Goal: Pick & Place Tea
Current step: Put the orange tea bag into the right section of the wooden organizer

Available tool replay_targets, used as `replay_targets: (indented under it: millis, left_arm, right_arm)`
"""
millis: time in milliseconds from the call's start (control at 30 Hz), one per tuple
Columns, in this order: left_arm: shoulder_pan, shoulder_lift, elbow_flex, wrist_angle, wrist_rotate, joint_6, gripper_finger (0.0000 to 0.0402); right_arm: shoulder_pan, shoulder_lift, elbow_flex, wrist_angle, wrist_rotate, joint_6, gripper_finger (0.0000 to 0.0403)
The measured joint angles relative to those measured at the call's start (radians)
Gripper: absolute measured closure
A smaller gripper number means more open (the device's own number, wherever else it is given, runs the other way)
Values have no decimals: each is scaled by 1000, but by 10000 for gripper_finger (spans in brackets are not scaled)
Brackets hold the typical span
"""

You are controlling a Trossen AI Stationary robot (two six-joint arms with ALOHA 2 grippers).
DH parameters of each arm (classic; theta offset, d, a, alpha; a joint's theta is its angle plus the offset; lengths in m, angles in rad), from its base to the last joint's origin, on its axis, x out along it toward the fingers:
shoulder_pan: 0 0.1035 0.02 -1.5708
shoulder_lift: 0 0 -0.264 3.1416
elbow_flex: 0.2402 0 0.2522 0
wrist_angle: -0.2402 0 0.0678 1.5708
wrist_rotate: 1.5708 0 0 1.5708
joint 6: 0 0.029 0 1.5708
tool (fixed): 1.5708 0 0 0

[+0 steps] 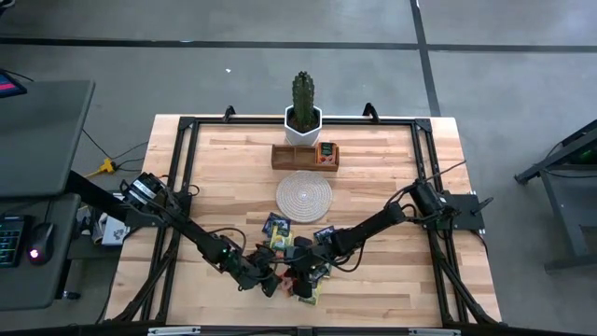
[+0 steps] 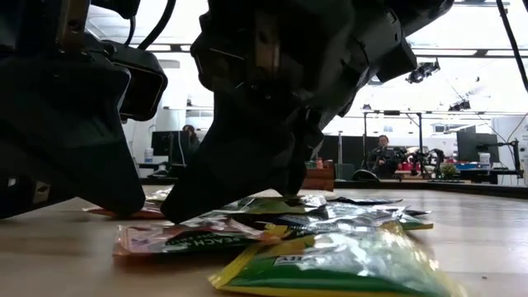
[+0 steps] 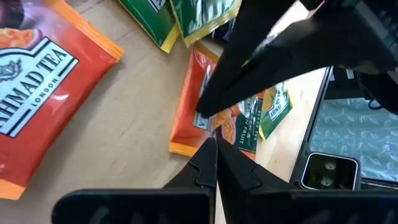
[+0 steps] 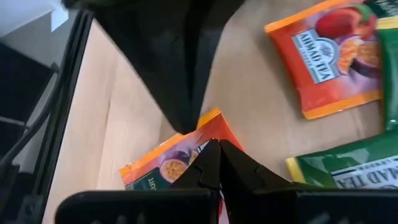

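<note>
Tea sachets (image 1: 297, 257) lie scattered near the table's (image 1: 392, 177) front edge, below the round mat (image 1: 303, 195), wooden tray (image 1: 305, 156) and cactus (image 1: 302, 101). Both arms reach low into the pile. Left gripper (image 3: 216, 144) and right gripper (image 4: 217, 146) each pinched closed on 1 orange sachet (image 3: 214, 106), tips meeting.

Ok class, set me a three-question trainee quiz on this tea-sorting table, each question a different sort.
1. True or false: the wooden tray already holds at least one sachet.
2. Both grippers meet over which thing? A) the round mat B) the sachet pile C) the cactus pot
3. Fill in: the left gripper and the right gripper both have their fingers ____.

Key: 1 true; 2 B; 3 shut, tips together, at an orange sachet.
</note>
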Motion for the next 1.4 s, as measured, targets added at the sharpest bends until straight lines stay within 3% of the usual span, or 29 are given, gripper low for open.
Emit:
replay_targets:
  millis: [133, 467, 700, 933, 1200, 1400]
  left_arm:
    - [-8, -14, -1, -26, 2, 10, 401]
    - [-80, -127, -9, -263, -148, -53, 401]
    - [-121, -133, -8, -248, -166, -73, 401]
    - [-124, -135, -5, -140, -170, -47, 401]
    - [-124, -135, -3, -129, -171, -42, 385]
    - [-125, -135, -3, -92, -185, -26, 334]
  right_arm:
    - [0, 0, 0, -4, 14, 28, 403]
    - [0, -7, 0, 28, -2, -37, 403]
    - [-2, -115, 1, -40, -32, -169, 403]
    - [9, -155, 10, -179, -223, -353, 403]
    - [10, -146, 83, -294, -147, -486, 403]
    - [-2, -117, 122, -335, -133, -541, 403]
